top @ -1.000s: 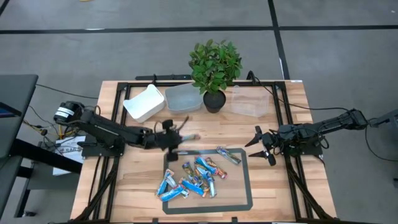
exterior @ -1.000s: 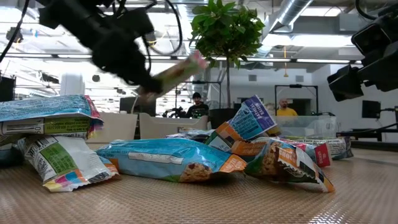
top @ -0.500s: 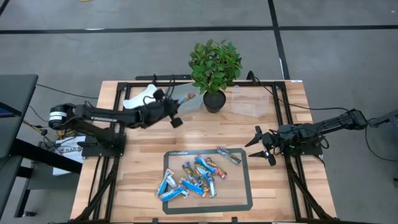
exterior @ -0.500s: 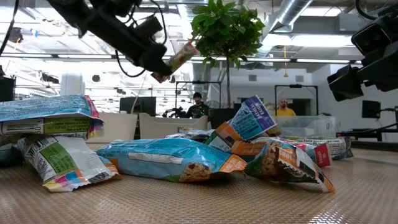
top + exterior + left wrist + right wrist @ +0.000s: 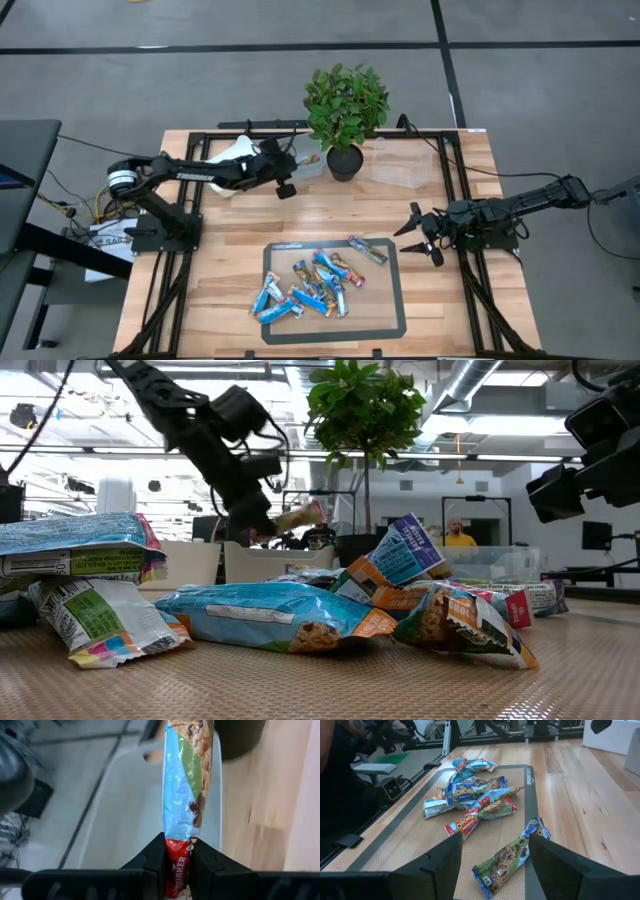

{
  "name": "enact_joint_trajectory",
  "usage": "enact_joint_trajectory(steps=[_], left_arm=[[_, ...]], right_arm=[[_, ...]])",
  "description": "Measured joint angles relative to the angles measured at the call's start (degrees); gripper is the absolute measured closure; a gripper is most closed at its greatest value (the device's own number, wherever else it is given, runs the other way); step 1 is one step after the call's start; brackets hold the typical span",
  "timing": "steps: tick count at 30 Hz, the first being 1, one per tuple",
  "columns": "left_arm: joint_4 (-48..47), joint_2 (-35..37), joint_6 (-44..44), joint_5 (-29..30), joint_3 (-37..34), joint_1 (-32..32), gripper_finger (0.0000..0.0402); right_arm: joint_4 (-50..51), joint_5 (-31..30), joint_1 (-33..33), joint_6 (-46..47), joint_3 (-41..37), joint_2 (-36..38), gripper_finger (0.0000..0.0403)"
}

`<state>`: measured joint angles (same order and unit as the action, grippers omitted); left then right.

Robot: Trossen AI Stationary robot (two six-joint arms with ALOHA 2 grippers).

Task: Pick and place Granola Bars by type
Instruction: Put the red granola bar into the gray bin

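My left gripper [image 5: 293,165] is shut on a granola bar [image 5: 309,158] with a light-blue and green wrapper and holds it in the air over the translucent grey tub [image 5: 290,150]; the low view shows this gripper [image 5: 262,520] and bar [image 5: 300,517] above the tub line. Several other bars [image 5: 312,285] lie piled on the dark mat [image 5: 392,300]; one bar [image 5: 367,249] lies apart near the mat's far right corner. My right gripper [image 5: 421,235] waits open to the right of the mat, and in its wrist view that lone bar [image 5: 510,857] lies ahead of its fingers. My left gripper pinches the bar's red end [image 5: 177,865] between its two fingers [image 5: 152,860]. The bar runs on along the line of the fingers, toward the potted plant. It is lifted clear, and its free end [image 5: 190,735] reaches out over the grey tub [image 5: 125,810].
A white tub [image 5: 230,165] stands left of the grey one and a clear tub [image 5: 402,164] to the right. A potted plant [image 5: 345,110] stands between the grey and clear tubs. Black frame rails [image 5: 450,180] run along the table's sides. People show in the room beyond [image 5: 460,536].
My left gripper has carried the bar from just above the mat's far edge toward the table's far edge, swinging out over the grey tub, and in the last half second it has dropped lower. It has stayed shut on the bar.
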<state>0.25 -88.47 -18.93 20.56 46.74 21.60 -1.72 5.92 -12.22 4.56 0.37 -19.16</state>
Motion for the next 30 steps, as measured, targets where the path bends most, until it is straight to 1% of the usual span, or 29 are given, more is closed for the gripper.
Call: enact_joint_trajectory(steps=[3,6,8,10,17,20,24,30], left_arm=[[-5.5,-2.2,0.2,0.1,3.1,0.8,0.0354],[-8.3,-2.7,0.2,1.1,5.4,1.2,0.0352],[-9.8,-2.7,-0.2,2.2,6.2,1.3,0.0343],[-10.7,-2.7,-0.2,3.2,6.4,1.3,0.0326],[-10.8,-2.7,1.4,3.3,6.4,1.3,0.0242],[-9.8,-2.7,1.9,3.3,6.4,1.3,0.0214],[-9.1,-2.6,3.8,3.6,6.4,1.4,0.0190],[-8.4,-1.9,6.2,5.4,6.4,2.6,0.0168]], right_arm=[[0.0,0.0,0.0,0.0,0.0,0.0,0.0182],[0.0,0.0,0.0,0.0,0.0,0.0,0.0182],[0.0,0.0,0.0,0.0,0.0,0.0,0.0182],[0.0,0.0,0.0,0.0,0.0,0.0,0.0182],[0.0,0.0,0.0,0.0,0.0,0.0,0.0182],[0.0,0.0,0.0,0.0,0.0,0.0,0.0182],[0.0,0.0,0.0,0.0,0.0,0.0,0.0182],[0.0,0.0,0.0,0.0,0.0,0.0,0.0182]])
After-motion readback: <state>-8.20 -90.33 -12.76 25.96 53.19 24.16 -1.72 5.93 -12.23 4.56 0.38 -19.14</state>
